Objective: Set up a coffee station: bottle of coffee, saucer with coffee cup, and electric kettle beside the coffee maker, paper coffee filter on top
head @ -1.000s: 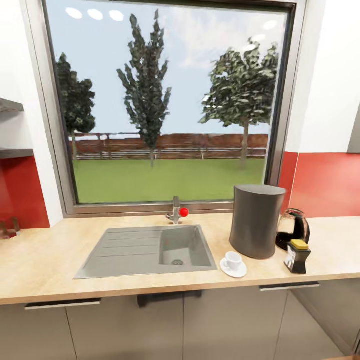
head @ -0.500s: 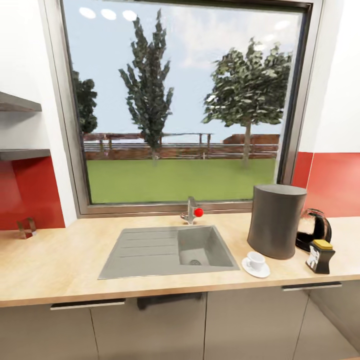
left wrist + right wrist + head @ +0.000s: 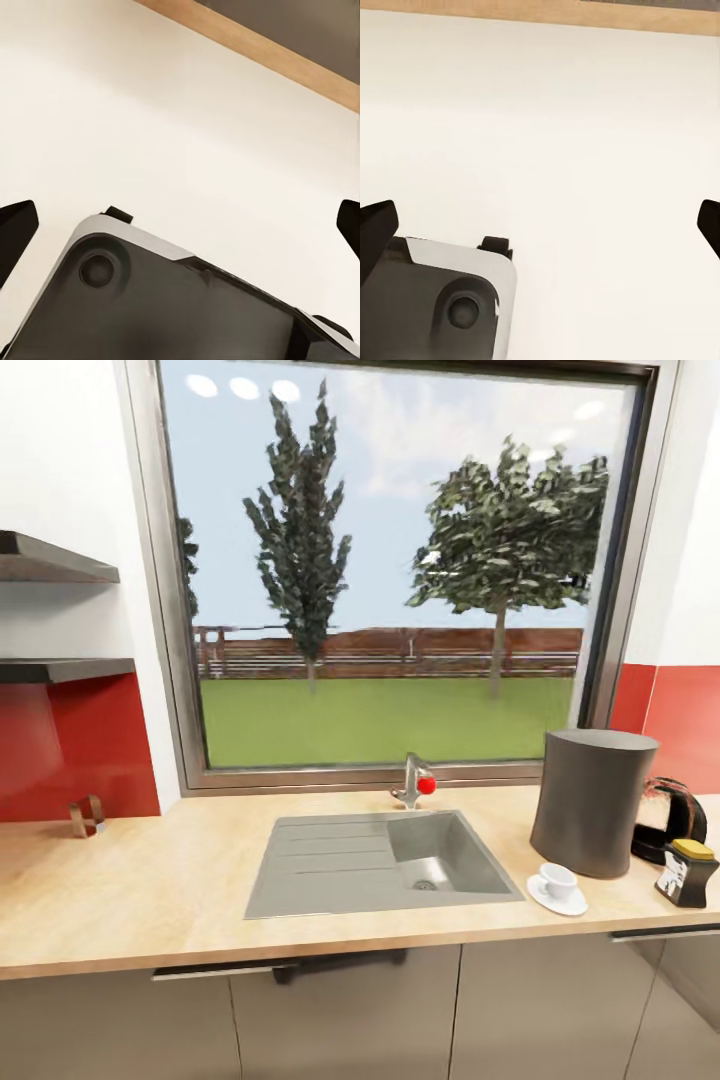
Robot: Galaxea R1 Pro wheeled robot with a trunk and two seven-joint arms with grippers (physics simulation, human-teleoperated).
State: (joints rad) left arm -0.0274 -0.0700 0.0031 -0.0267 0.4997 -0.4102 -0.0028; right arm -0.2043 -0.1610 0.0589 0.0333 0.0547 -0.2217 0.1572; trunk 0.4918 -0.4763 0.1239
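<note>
From the head view we see the long beige wood-look kitchen countertop running under a large window (image 3: pixel 400 580), with a grey inset sink (image 3: pixel 380 860) and a tap with a red knob (image 3: pixel 415 785) at its back edge. At the right end stands the coffee maker (image 3: pixel 592 800), a tall dark grey, slightly waisted cylinder with a flat top. Just in front of it sits the white saucer (image 3: pixel 557 897), and the small white coffee cup (image 3: pixel 557 880) rests on it. Behind and to the right of the coffee maker, the electric kettle (image 3: pixel 668 818) shows its dark glassy body, partly hidden by the cylinder. In front of the kettle stands the bottle of coffee (image 3: pixel 687 872), short and dark with a yellow cap and white label. On the left wall we see the kitchen shelf (image 3: pixel 60 668), a thin dark grey board.

In the left wrist view, the left gripper (image 3: pixel 180 229) is spread wide, its dark fingertips (image 3: pixel 15 232) at opposite edges over a pale surface.

In the right wrist view, the right gripper (image 3: pixel 540 225) is likewise spread wide, with nothing between its fingertips (image 3: pixel 375 229).
</note>
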